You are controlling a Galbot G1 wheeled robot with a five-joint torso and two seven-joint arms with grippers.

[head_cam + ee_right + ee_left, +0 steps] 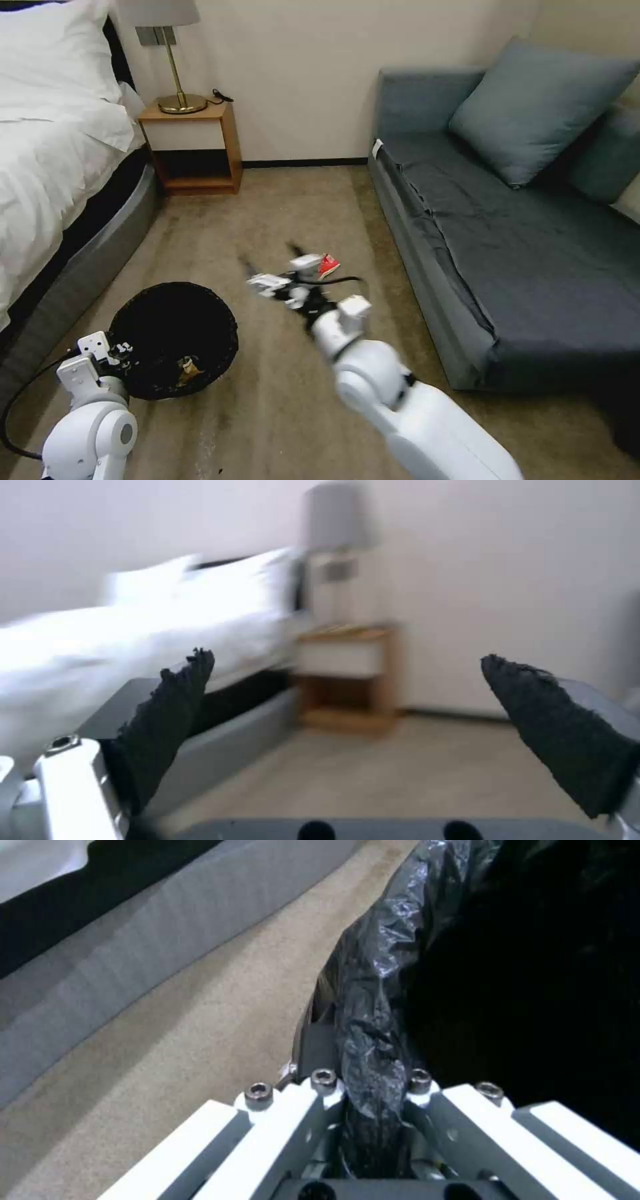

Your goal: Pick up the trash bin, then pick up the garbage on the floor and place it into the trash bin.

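The trash bin [212, 308], round and lined with a crinkly black bag, sits low at my left over the carpet. My left gripper [122, 351] is shut on its near rim; the left wrist view has the bag's folded edge [371, 1040] pinched in the left gripper [373, 1090]. A yellow-brown scrap of garbage [187, 371] lies inside the bin. A red-and-white packet [328, 265] lies on the carpet. My right gripper [271, 257] hovers just left of that packet, open and holding nothing. In the right wrist view the right gripper [347, 657] shows its dark pads [170, 715] spread wide.
A bed [47, 153] with white sheets runs along the left. A wooden nightstand [193, 143] with a brass lamp [175, 63] stands by the far wall. A grey sofa [507, 253] with a cushion [533, 113] borders the right. Open carpet [280, 207] lies between them.
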